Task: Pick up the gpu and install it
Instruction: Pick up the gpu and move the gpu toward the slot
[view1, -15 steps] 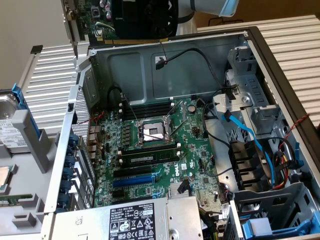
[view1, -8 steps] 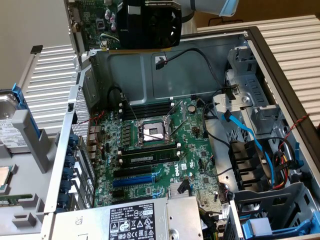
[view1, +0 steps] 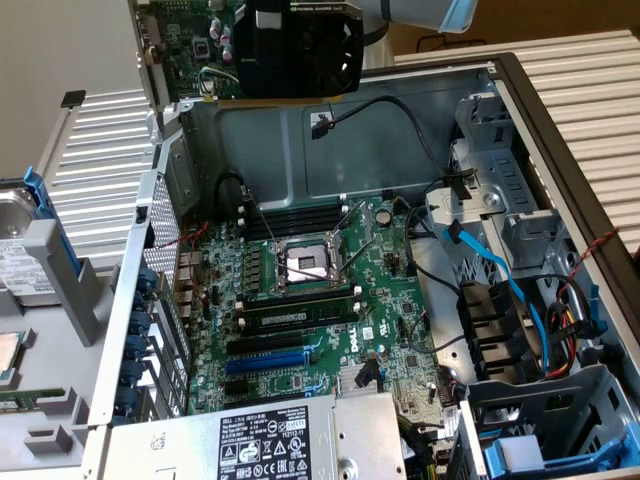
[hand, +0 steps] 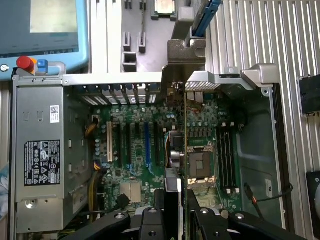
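**Holding the gpu high over the open case**

Gripping it from both sides, the black gripper (hand: 176, 200) has its jaws clamped on the gpu (view1: 255, 50), a small rectangular card with a green circuit board, a black fan shroud and a silver metal end bracket. In the exterior view the card hangs in the air at twelve o'clock from the large green motherboard (view1: 300, 300), well apart from it and above the rim of the open grey metal computer case (view1: 260, 130). The shroud faces the camera, with the green board showing toward the exterior view's left. The pale blue and white robot arm (view1: 420, 12) enters at about one o'clock.

From the wrist the card is seen edge-on. It runs straight out from between the jaws, with the bracket at the far end. Its thin line lies over the motherboard, between the square silver processor socket (hand: 200, 162) and the long blue expansion slot (hand: 146, 145).

On the board in the exterior view, that blue slot sits at about six o'clock from the socket, with nothing plugged into it. The grey power supply box with a black-and-white label (view1: 270, 445) lies further out at six o'clock. A metal drive cage with a blue cable (view1: 500, 270) stands at three o'clock.
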